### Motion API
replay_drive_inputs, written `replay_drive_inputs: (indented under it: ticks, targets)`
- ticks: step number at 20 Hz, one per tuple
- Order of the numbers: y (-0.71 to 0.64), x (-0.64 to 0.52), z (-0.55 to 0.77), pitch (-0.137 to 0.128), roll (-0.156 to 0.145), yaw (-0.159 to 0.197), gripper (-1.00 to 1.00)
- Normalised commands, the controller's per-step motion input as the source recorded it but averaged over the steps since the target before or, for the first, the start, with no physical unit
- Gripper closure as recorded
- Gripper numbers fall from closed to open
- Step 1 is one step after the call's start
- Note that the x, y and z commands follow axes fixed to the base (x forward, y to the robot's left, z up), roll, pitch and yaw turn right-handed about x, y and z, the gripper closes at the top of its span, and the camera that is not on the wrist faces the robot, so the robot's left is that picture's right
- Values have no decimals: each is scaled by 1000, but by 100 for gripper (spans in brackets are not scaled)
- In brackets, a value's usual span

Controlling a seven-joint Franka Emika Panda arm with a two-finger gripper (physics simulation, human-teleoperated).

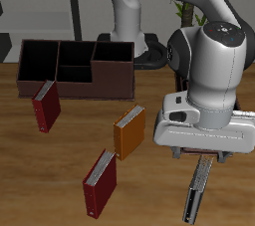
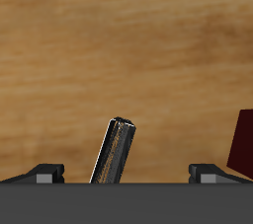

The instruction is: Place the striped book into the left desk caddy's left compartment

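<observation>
Clearly open hand (image 1: pixel 202 158) above striped book (image 1: pixel 196 192)

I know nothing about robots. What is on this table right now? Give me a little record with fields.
tool: open, fingers either side of the striped book, not gripping it
striped book: thin, dark, on the table under the tool, near the front edge
orange book: farther back, mid-table
back red book: just in front of the brown caddy
front red book: near the front edge
brown caddy: at the table's back, seen broadside
other caddy: mostly hidden behind the arm
</observation>
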Motion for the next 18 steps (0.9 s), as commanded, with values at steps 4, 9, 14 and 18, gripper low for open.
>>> replay_drive_inputs:
  ticks: [4, 9, 14, 18]
  targets:
    - [-67, -35, -170, 2, -18, -35, -100]
    - [-42, 47, -279, 21, -5, -50, -100]
    - [80, 53, -307, 48, 25, -10, -100]
    - [141, 38, -291, 28, 22, -7, 100]
